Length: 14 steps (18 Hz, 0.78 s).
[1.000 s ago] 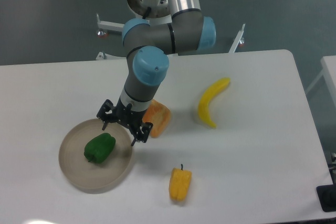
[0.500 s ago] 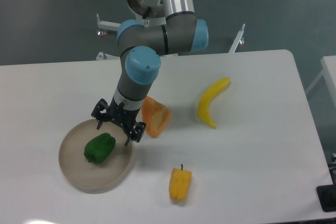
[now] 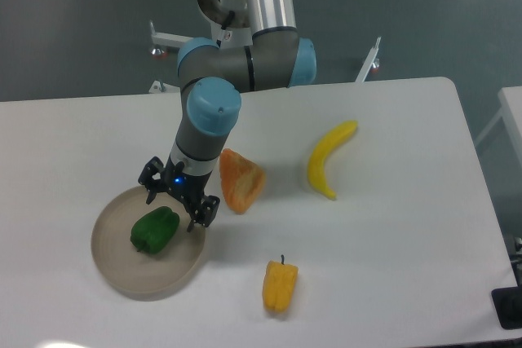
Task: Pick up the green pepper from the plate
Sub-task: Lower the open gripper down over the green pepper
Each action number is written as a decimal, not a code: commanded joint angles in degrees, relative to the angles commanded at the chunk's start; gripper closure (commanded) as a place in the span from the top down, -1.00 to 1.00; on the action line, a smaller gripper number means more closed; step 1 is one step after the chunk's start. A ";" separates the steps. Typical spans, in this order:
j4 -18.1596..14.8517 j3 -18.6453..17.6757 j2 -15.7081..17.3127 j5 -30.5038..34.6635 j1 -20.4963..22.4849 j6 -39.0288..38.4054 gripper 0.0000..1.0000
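The green pepper (image 3: 155,230) lies on the plate (image 3: 122,280), a little behind the dish's centre, resting on its side and untouched. The plate sits near the front left corner of the surface (image 3: 391,226). Above the pepper's upper right side hangs the gripper (image 3: 174,200), its jaws spread wide and holding nothing; one tip shows over the plate's far rim, the other over the right part of the plate, just beside the pepper.

Over the last second the gripper has drifted left and slightly toward the front, from a place over the plate's right rim to one closer to the pepper. The pepper and plate have not shifted. That reads as the approach phase nearly done: the jaws probably need a little more travel toward the pepper and then a descent before closing.

Further out, an orange wedge (image 3: 241,181) lies just right of the gripper, a banana (image 3: 329,160) sits toward the middle, and a yellow pepper (image 3: 280,285) lies near the front edge.
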 joint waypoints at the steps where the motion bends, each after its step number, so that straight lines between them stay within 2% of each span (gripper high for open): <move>1: 0.00 0.17 -0.18 0.00 0.00 0.00 1.00; 14: 1.32 -0.79 -1.67 0.70 -2.20 2.02 1.00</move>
